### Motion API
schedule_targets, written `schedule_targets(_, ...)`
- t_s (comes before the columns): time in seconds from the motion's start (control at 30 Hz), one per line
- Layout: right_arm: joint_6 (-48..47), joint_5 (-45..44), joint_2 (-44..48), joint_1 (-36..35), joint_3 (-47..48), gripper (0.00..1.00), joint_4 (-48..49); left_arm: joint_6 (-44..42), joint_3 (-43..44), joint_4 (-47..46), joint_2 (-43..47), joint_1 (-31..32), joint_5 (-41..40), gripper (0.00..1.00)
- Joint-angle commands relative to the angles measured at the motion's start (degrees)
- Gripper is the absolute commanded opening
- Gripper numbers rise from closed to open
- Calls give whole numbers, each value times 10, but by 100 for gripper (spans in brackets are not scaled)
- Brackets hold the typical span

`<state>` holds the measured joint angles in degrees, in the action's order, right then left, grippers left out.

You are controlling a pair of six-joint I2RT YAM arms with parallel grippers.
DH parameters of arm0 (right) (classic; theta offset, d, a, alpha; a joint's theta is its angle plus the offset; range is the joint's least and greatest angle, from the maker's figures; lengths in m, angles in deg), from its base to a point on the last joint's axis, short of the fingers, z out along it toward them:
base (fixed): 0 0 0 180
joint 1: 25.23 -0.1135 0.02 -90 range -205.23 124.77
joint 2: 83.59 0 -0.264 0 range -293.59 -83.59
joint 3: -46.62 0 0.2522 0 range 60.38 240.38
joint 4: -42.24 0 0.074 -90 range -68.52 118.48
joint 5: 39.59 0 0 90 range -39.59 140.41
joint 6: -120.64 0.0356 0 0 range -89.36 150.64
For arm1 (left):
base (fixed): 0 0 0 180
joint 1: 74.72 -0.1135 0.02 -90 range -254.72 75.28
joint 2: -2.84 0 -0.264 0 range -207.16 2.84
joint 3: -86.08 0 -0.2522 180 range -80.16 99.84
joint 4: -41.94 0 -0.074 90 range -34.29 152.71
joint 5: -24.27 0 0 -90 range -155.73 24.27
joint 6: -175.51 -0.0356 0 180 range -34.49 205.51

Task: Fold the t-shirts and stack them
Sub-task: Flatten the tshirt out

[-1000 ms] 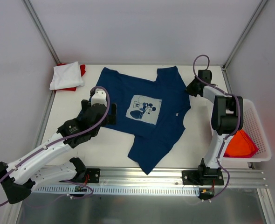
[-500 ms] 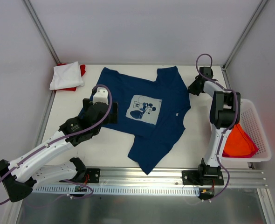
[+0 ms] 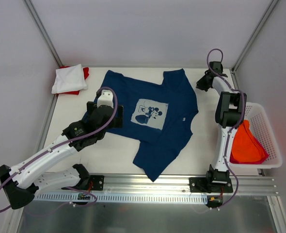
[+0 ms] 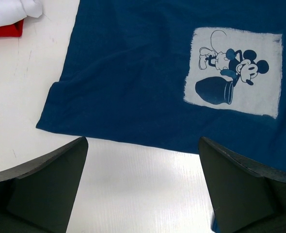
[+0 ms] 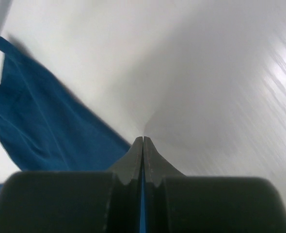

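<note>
Tabletop [image 3: 115, 151]: right gripper [image 3: 201, 84] seemingly farther back

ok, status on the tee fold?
Left gripper open, over the navy tee at its left edge. Right gripper shut, beside the right sleeve. Tee spread flat, not yet folded. Nothing lying on it.
</note>
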<state>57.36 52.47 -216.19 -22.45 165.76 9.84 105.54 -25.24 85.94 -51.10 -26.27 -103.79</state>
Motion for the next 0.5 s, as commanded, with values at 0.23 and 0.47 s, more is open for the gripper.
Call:
schedule_targets(0.23,-12,50,118,-26,-21,0,0,-6,14,-22,-16,6,-15,99)
schedule_targets(0.47,-36,15,238,-76,-170,1,11,13,4,-28,-10,7,5,99)
